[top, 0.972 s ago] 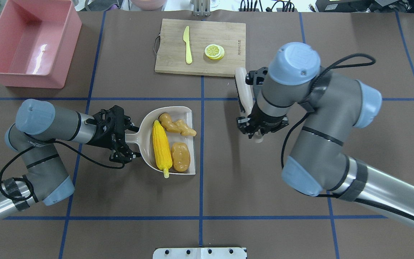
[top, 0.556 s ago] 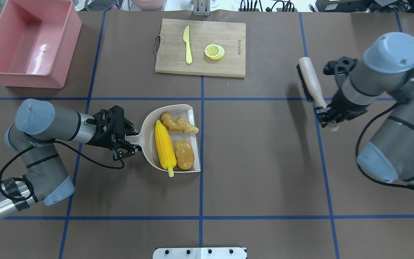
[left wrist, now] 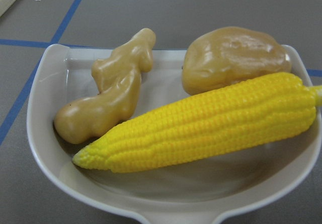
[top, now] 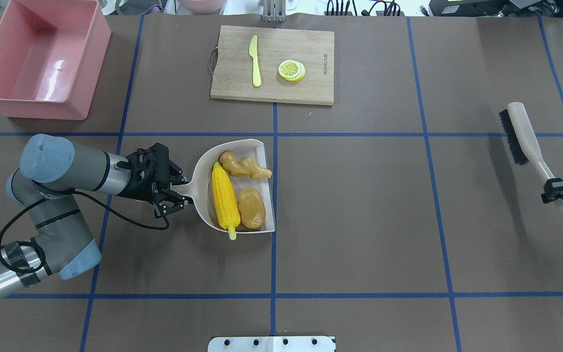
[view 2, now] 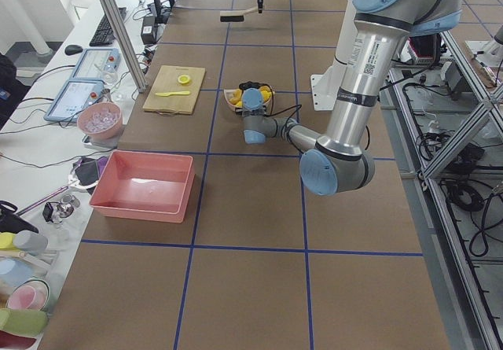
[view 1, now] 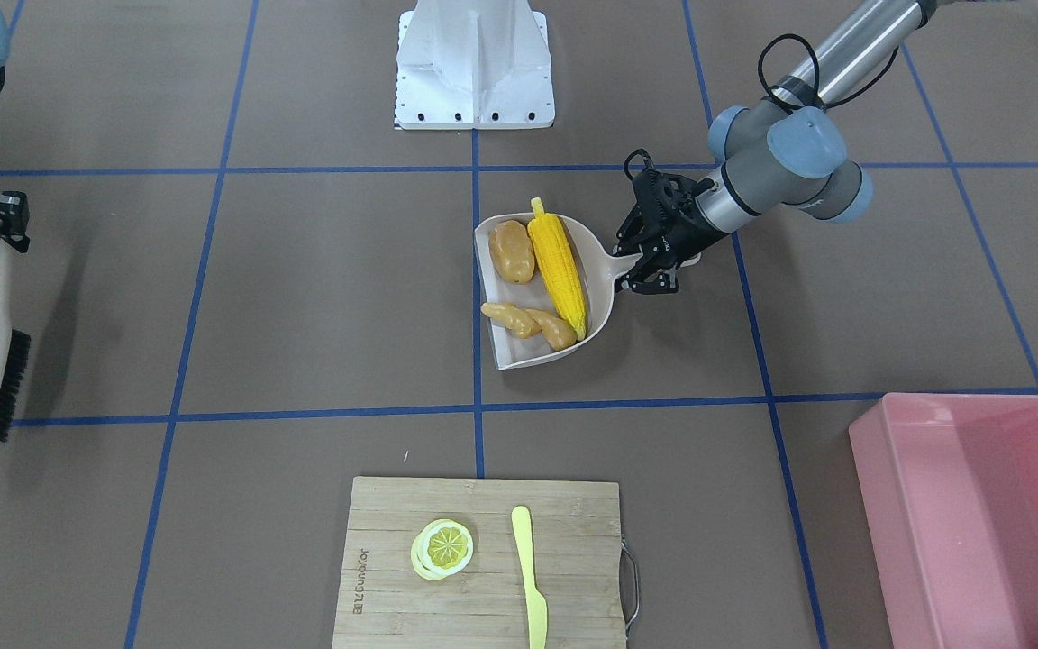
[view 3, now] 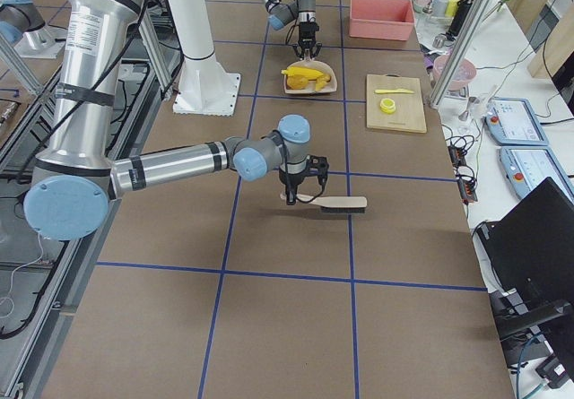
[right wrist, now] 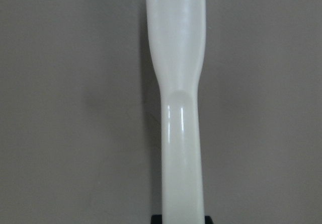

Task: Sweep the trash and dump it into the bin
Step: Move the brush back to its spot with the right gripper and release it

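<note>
A: Trash (top: 225, 203)?
B: Corn cob (left wrist: 201, 128), potato (left wrist: 234, 58), ginger root (left wrist: 113, 95) inside dustpan (top: 201, 166), bin (top: 93, 73) well apart; my left gripper (top: 179, 191) clamps the dustpan handle.
A: Right gripper (top: 557, 191)?
B: Clamped on brush (top: 523, 129); its wrist view shows only handle.

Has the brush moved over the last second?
Yes. The brush, held by the right gripper, has swung rightward in the overhead view, from beside the cutting board to near the view's right edge.
</note>
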You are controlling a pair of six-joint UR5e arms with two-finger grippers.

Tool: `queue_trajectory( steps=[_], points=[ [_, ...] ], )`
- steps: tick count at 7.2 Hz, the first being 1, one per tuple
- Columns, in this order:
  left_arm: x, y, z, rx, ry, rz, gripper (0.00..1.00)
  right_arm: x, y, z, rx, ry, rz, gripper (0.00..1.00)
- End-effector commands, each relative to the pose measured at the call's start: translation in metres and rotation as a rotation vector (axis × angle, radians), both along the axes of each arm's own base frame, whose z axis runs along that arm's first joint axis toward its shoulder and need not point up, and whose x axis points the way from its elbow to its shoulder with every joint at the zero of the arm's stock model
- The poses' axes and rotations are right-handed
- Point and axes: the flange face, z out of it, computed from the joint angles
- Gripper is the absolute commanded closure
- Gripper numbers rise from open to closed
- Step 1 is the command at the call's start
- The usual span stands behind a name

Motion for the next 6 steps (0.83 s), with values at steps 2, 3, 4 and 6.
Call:
queue_trajectory(
  steps=[2,3,4,6],
  points=[
    [-0.015,0.0,-0.025,0.024,0.037,-0.017,0.76,0.028,0.043,0.036,0.001,-0.045,0.015,1.0],
    [-0.022,-0.01,-0.025,0.03,0.033,-0.075,0.98,0.028,0.046,0.037,-0.008,-0.057,0.006,1.0],
    [-0.031,-0.021,-0.033,0.061,0.045,-0.191,1.0,0.03,0.052,0.041,-0.014,-0.064,-0.002,1.0],
    [-0.051,-0.047,-0.042,0.087,0.043,-0.407,1.0,0.029,0.054,0.052,-0.033,-0.057,-0.007,1.0]
  ],
)
